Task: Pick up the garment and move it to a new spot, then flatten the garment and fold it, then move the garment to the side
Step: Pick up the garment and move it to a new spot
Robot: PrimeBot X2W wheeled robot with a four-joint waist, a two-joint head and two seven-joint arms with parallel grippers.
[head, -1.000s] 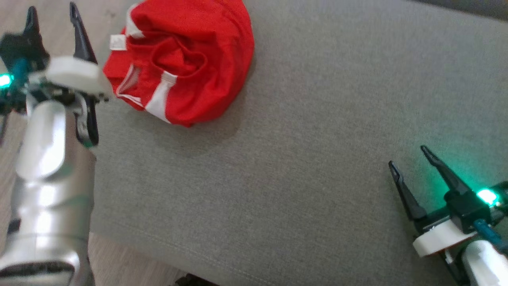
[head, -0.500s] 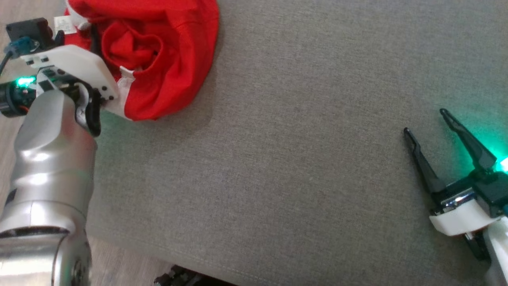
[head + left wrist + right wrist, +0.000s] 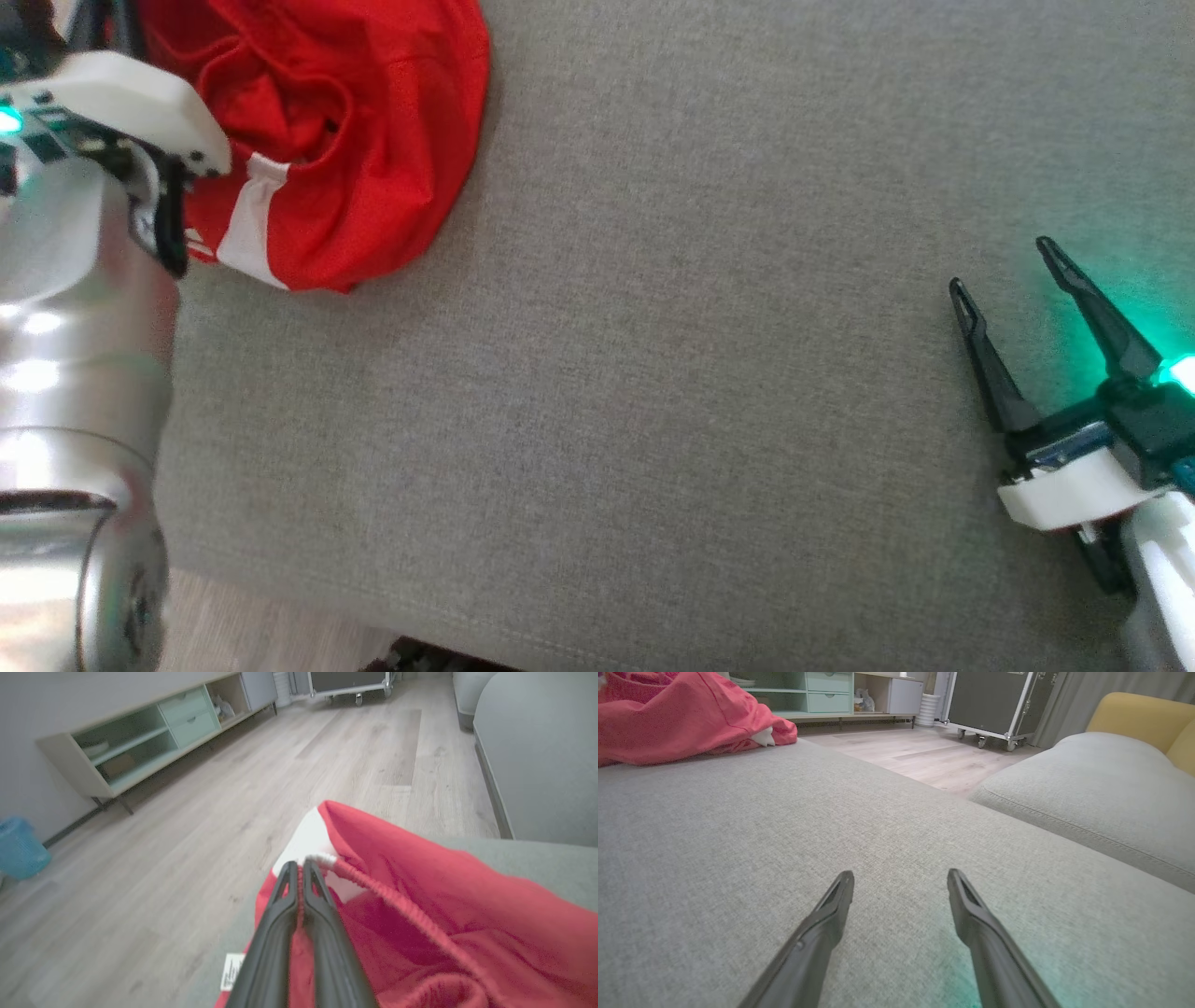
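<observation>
- Your left gripper [image 3: 300, 867] is clamped on the garment [image 3: 420, 914]; its two dark fingers [image 3: 280, 933] press together with a thin fold of red cloth pinched between their tips, right beside a white panel [image 3: 310, 840] and a corded hem
- A small white label [image 3: 232, 970] shows just left of those fingers, low on the cloth
- You find the garment [image 3: 364, 140] bunched up at the upper left of the head view, red with white stripes, lying on the grey sofa cushion [image 3: 700, 373] close to its left edge
- Your right gripper [image 3: 997, 264] is spread wide with nothing between its fingers, low over bare cushion and well apart from the garment
- From the right wrist, the gripper [image 3: 901, 875] points across the cushion, with the garment [image 3: 668, 718] at the far upper left
- Past the cushion's edge you see a pale wooden floor [image 3: 210, 812], a low sideboard [image 3: 140, 742] by the wall and a blue bin [image 3: 18, 847]
</observation>
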